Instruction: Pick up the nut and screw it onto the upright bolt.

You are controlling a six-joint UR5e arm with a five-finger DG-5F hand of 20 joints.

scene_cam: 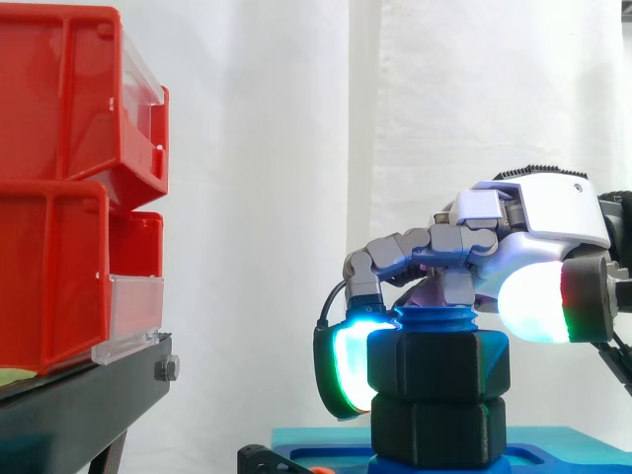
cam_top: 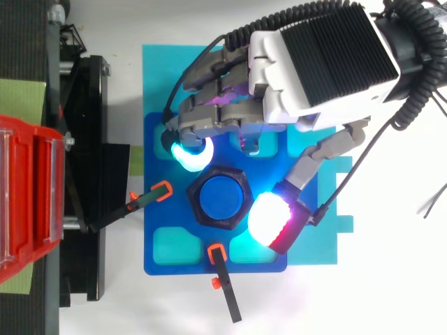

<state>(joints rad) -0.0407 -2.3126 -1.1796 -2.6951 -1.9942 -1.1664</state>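
A blue upright bolt stands on the blue fixture plate; its threaded top pokes out of a black hex nut. A second black hex block sits directly under that nut. My hand reaches in from the right, its palm above and behind the bolt. Its curled fingers come down the nut's left side with a cyan-green pad, and the thumb's white-red pad stands clear of the nut, up and to its right. The hand is not shut on the nut, nor pinching it between these pads.
Red bins are stacked on a black stand at the left. Two black clamps with orange tips lie at the plate's left and front edges. The plate has several shallow cyan pockets.
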